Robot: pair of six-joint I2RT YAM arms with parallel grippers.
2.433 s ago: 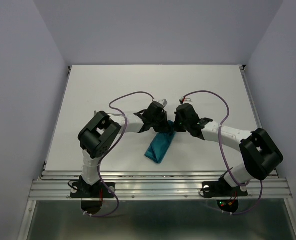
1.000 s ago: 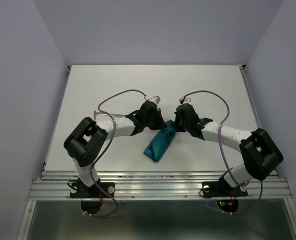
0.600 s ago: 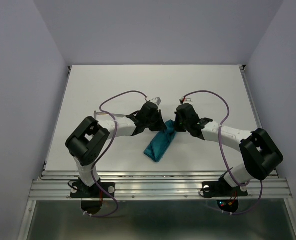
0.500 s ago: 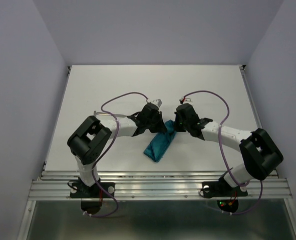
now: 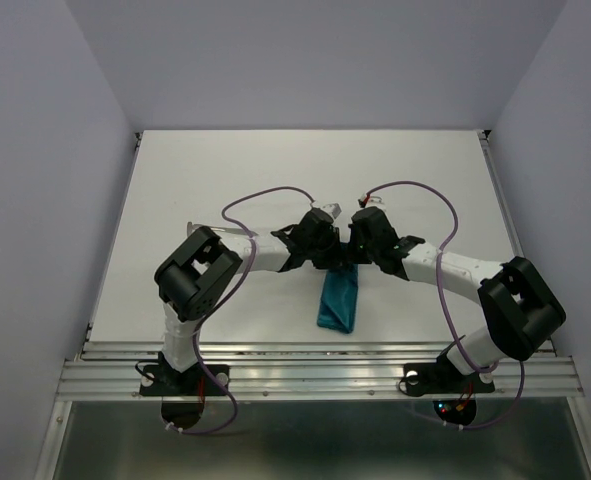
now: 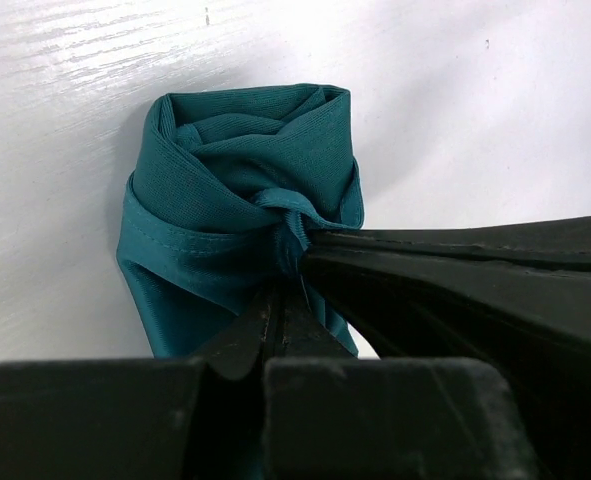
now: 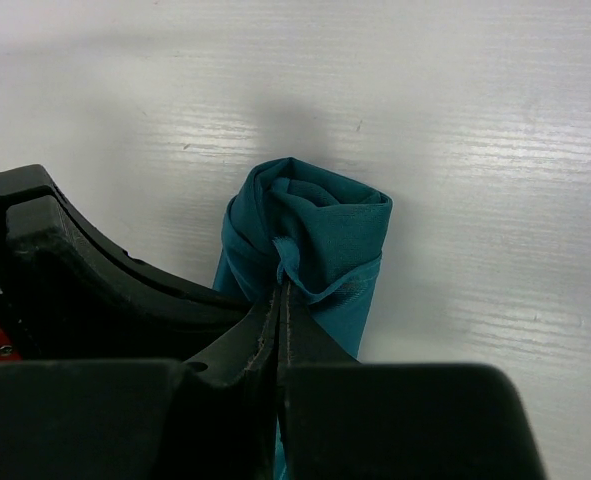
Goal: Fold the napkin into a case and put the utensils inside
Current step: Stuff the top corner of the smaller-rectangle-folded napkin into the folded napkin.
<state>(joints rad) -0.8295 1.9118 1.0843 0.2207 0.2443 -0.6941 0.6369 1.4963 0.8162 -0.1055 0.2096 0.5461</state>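
The teal napkin (image 5: 336,300) lies as a narrow, long case on the white table, pointing toward the near edge. Both grippers meet at its far end. In the left wrist view my left gripper (image 6: 280,285) is shut on a pinch of the rolled cloth (image 6: 245,180). Beside it, my right gripper (image 7: 280,282) is shut on a fold of the same end (image 7: 320,225). From above, the left gripper (image 5: 329,258) and right gripper (image 5: 351,258) sit almost touching. A slim silver utensil (image 5: 200,227) shows partly behind the left arm; what the case holds is hidden.
The white table (image 5: 305,170) is walled by pale panels at left, right and back. A metal rail (image 5: 315,372) runs along the near edge by the arm bases. Purple cables loop above both wrists.
The napkin has swung from a slant to nearly straight toward the near edge. The left arm moved slightly right, keeping its gripper at the cloth's far end beside the right gripper.
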